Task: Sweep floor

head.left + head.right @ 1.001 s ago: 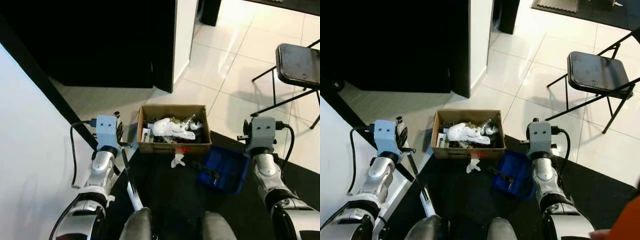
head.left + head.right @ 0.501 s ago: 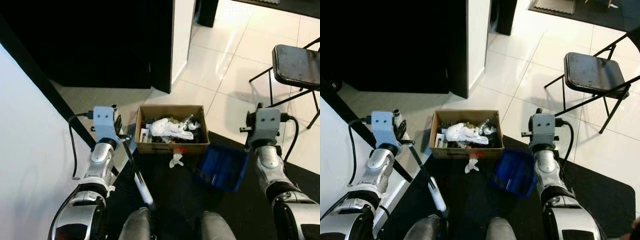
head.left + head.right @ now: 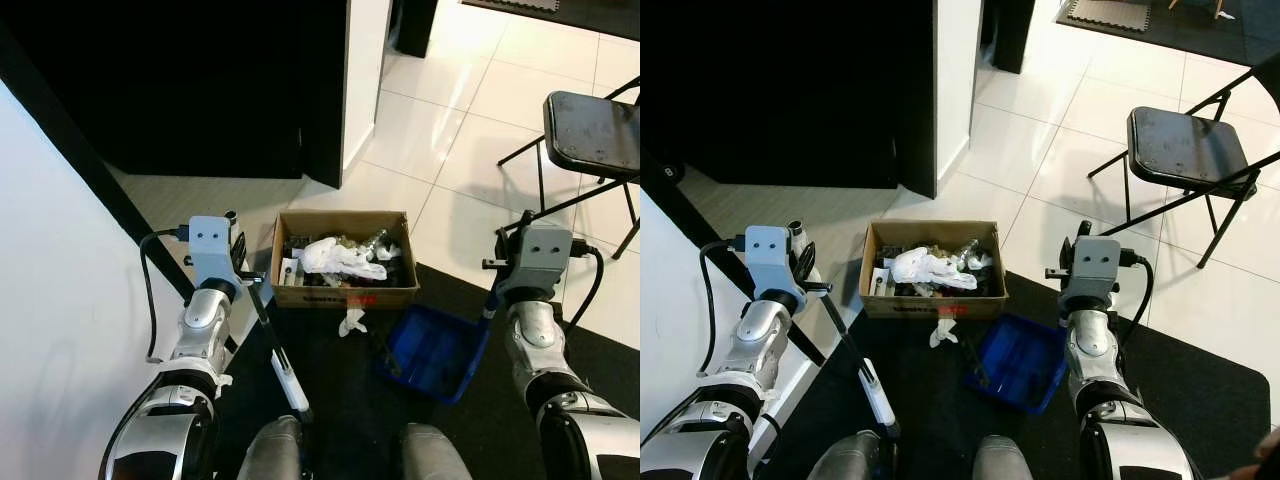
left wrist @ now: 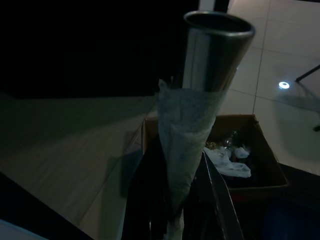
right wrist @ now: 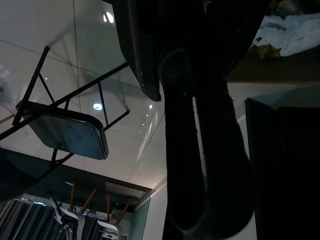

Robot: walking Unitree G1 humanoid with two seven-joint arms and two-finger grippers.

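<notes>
Where white tile floor (image 3: 1040,150) meets black mat (image 3: 1200,380), left gripper (image 3: 240,262) grips broom (image 3: 275,355); right gripper (image 3: 1072,268) grips dustpan (image 3: 1020,365).

cardboard boxes: one (image 3: 345,258), mid frame, full of rubbish
blue dustpans: one (image 3: 432,352), lower right of centre
brooms: one (image 3: 272,349), lower left
crumpled white scraps on the black mat: one (image 3: 351,321), below the box
folding chairs: one (image 3: 592,127), upper right
grippers: two, left (image 3: 236,262) and right (image 3: 497,290)
</notes>
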